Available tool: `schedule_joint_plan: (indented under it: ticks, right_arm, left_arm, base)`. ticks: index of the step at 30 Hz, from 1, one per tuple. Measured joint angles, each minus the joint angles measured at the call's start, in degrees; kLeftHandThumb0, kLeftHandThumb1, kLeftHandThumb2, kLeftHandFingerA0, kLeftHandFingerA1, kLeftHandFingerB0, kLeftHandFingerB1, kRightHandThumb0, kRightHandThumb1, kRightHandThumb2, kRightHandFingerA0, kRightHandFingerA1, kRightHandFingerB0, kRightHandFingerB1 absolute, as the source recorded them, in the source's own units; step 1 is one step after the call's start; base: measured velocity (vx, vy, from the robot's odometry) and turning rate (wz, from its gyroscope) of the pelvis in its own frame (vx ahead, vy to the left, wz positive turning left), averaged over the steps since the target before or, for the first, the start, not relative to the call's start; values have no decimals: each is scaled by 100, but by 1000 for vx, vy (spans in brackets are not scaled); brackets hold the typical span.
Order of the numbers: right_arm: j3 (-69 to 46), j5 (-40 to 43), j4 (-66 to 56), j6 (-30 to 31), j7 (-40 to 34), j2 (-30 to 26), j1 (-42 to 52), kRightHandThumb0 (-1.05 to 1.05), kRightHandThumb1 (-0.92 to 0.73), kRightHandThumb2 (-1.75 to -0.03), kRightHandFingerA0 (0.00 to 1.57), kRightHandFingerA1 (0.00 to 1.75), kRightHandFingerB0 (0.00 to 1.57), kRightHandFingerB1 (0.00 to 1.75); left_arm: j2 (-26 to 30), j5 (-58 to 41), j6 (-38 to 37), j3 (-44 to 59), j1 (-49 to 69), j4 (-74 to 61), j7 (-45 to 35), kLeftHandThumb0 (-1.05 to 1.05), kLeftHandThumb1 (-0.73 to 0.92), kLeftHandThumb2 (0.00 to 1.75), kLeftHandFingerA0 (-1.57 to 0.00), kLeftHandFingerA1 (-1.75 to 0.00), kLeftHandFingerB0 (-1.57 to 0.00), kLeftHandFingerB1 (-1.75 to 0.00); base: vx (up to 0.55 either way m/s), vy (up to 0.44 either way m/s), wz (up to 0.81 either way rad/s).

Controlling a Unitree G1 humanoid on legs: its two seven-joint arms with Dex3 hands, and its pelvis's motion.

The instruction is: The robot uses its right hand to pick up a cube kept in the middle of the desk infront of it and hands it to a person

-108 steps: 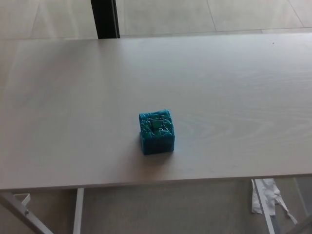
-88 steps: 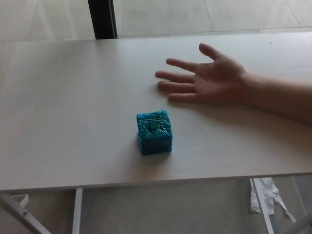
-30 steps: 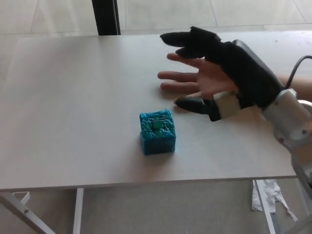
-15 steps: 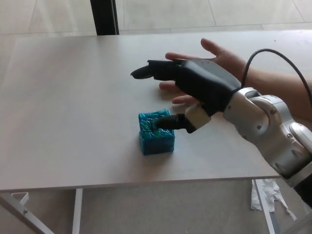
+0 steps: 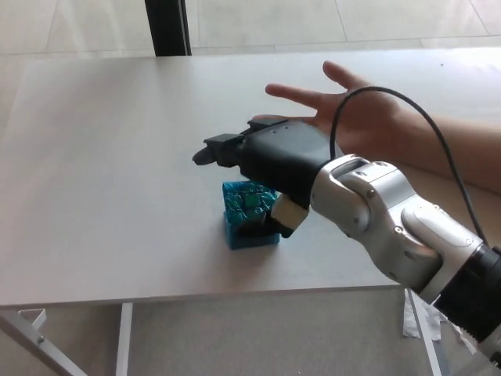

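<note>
Reaching over the blue cube [image 5: 249, 215], the right hand [image 5: 270, 160] has its fingers [image 5: 215, 149] spread, nothing gripped yet. Next it should close around the cube, then lift toward the person's open hand [image 5: 352, 113].

Right arm enters from lower right, silver forearm angled up-left, black cable looping over the wrist. Right hand [image 5: 270, 160] black, palm down, two thick fingers [image 5: 215, 149] extended to the left, thumb [image 5: 262, 225] curled underneath, spread apart from the fingers and holding nothing. Left arm and hand don't show. Person's hand [image 5: 344, 113] lies open, palm up, fingers spread toward the left, forearm running off right, partly hidden behind the robot's hand.
</note>
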Motion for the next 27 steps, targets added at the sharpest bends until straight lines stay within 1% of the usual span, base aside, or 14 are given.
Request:
schedule_joint_plan:
  ticks: [3, 7, 8, 9, 10, 11, 14, 15, 17, 18, 19, 20, 23, 27]
  right_arm:
    - [159, -266, 155, 267, 231, 69, -44, -98, -59, -100, 0, 31, 6, 30]
    - [283, -523, 264, 511, 546, 113, -197, -89, -50, -97, 5, 48, 6, 34]
    - [309, -577, 270, 559, 608, 114, -217, -95, -64, -60, 4, 51, 5, 36]
    - [343, -641, 274, 619, 690, 117, -230, -96, -63, -60, 4, 51, 4, 36]
    - [380, -701, 280, 681, 772, 125, -237, -87, -49, -97, 6, 57, 0, 29]
    - [421, -768, 285, 746, 856, 135, -245, -98, -52, -92, 12, 60, 8, 31]
    - [589, -1010, 289, 913, 1028, 158, -297, -97, -54, -94, 18, 62, 5, 26]
    - [639, -1089, 289, 960, 1059, 165, -308, -79, -45, -85, 24, 64, 4, 45]
    - [703, -1263, 289, 1056, 1079, 177, -298, -71, -44, -84, 32, 67, 8, 48]
    - [708, -1341, 289, 1091, 1038, 186, -257, -49, -63, -59, 66, 126, 31, 40]
    - [680, -1388, 288, 1102, 933, 206, -185, -34, -83, -67, 72, 164, 26, 46]
    - [657, -1422, 288, 1110, 842, 220, -124, -33, -69, -66, 86, 152, 46, 43]
    - [609, -1464, 284, 1097, 549, 262, -1, -30, -72, -70, 85, 161, 41, 47]
    - [551, -1525, 285, 1089, 158, 324, 182, -33, -69, -66, 76, 156, 39, 42]
  left_arm:
    - [0, 0, -45, -50, -18, -2, -16, -74, 61, 59, -67, -51, -54, -39]
    - [0, -5, -50, -67, -51, -1, -30, -74, 60, 59, -64, -53, -52, -40]
    - [0, -7, -51, -67, -55, -1, -37, -74, 60, 59, -65, -53, -53, -40]
    - [0, -10, -52, -67, -64, -1, -44, -75, 61, 59, -66, -52, -53, -39]
    - [0, -9, -52, -69, -74, 0, -46, -75, 62, 59, -65, -53, -51, -40]
    - [1, -6, -52, -81, -78, 0, -48, -74, 61, 59, -65, -52, -51, -40]
    - [0, -4, -53, -109, -83, 0, -72, -75, 60, 59, -66, -53, -53, -41]
    - [0, -4, -53, -113, -84, 1, -77, -76, 61, 59, -67, -53, -53, -40]
    - [1, -4, -54, -123, -83, 5, -85, -77, 60, 59, -67, -54, -54, -41]
    - [0, -4, -56, -127, -82, 5, -92, -74, 62, 59, -69, -54, -55, -41]
    - [0, -4, -56, -131, -76, 4, -93, -75, 62, 59, -69, -55, -55, -42]
    - [0, -4, -56, -134, -72, 4, -93, -74, 63, 60, -67, -53, -53, -41]
    - [0, -4, -55, -146, -67, 3, -93, -72, 65, 60, -67, -51, -52, -41]
    - [0, -2, -55, -173, -75, 4, -93, -75, 66, 60, -69, -51, -54, -41]
  base:
    - [0, 0, 0]
    - [0, 0, 0]
    - [0, 0, 0]
    - [0, 0, 0]
    - [0, 0, 0]
    - [0, 0, 0]
    - [0, 0, 0]
    - [0, 0, 0]
    - [0, 0, 0]
    - [0, 0, 0]
    - [0, 0, 0]
    - [0, 0, 0]
    - [0, 0, 0]
    - [0, 0, 0]
